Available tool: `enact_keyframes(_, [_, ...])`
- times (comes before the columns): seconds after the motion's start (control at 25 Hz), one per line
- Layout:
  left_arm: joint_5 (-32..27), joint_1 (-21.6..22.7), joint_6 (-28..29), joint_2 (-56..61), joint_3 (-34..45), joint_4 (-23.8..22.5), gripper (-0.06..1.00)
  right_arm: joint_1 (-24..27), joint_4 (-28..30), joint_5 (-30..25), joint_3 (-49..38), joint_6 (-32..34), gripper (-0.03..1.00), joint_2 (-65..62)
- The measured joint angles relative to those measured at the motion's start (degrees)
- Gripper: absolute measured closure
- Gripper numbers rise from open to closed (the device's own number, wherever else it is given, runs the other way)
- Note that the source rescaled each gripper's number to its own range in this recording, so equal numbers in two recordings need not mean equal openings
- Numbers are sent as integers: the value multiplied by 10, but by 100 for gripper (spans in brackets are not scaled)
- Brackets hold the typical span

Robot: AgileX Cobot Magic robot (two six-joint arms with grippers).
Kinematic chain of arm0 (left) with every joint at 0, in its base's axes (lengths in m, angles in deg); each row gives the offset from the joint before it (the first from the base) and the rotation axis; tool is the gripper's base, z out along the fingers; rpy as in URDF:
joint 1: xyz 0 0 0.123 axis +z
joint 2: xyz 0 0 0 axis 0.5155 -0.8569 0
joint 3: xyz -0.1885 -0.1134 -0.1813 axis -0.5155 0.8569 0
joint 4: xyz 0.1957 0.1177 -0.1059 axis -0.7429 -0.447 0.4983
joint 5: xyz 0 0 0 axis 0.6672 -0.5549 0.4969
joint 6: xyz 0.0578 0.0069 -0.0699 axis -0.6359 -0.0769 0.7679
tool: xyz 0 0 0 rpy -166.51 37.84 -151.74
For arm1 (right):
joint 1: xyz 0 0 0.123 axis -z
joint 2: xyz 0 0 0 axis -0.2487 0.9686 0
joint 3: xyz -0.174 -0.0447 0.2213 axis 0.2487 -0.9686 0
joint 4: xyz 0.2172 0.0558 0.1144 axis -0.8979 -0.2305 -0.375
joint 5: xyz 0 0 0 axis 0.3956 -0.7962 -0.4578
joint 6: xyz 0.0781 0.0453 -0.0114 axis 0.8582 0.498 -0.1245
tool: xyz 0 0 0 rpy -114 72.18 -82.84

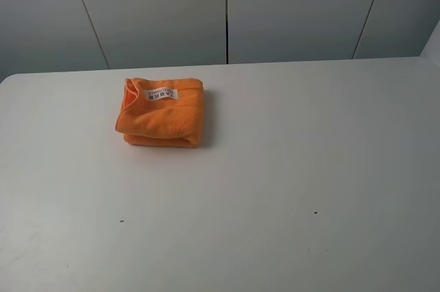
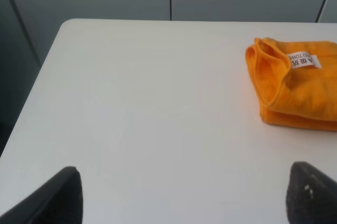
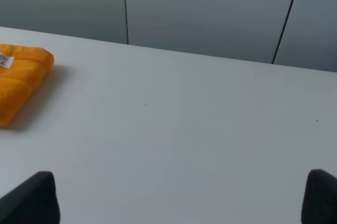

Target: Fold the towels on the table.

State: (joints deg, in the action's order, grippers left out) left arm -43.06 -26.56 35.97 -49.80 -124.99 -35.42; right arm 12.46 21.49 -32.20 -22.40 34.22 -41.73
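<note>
A: Listing item one: towel (image 1: 160, 111), orange, fuzzy, folded into a compact squarish stack of several layers. White label (image 1: 161, 93) with dark print on top, near the far edge. One corner of the top layer curls up at the far left.

B: Location?

A: On the table (image 1: 289, 168), about 10 o'clock from the middle of the high view, nearer the far edge than the near one. Lying flat, nothing touching it.

B: Item two?

A: Table, white, matte. Two small dark specks (image 1: 315, 212) toward the near side, at roughly 5 and 7 o'clock.

B: Left gripper (image 2: 181, 195)?

A: Two dark fingertips (image 2: 60, 197) at the edges of its wrist view, spread wide, nothing between them. Above bare tabletop; towel well apart from it.

B: Right gripper (image 3: 181, 197)?

A: Same entry: fingertips (image 3: 34, 197) set wide, empty, over bare table. Towel shows only at the edge of that view, well away.

B: Background?

A: Grey wall panels (image 1: 227, 10) with dark vertical seams behind the table.
</note>
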Motion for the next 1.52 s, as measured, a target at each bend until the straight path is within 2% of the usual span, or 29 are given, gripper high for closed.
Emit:
enact_keyframes(0.16, [-3,0,-32,23,23,9,-5,-1,16,-29,-17,9,-3,-13])
enact_keyframes(0.36, [-3,0,-52,23,51,26,-5,-3,16,-19,-37,19,-3,-13])
enact_keyframes(0.6, [-3,0,-53,25,103,28,-5,-3,13,-21,-37,27,-3,-13])
enact_keyframes(0.92, [32,0,-53,25,112,15,-5,-3,25,12,-69,19,-3,-13])
enact_keyframes(1.32, [45,0,-50,25,112,9,-5,-3,24,19,-83,26,-3,-14])
enact_keyframes(1.52, [53,0,-30,25,113,44,-5,-3,22,19,-83,27,-3,-15])
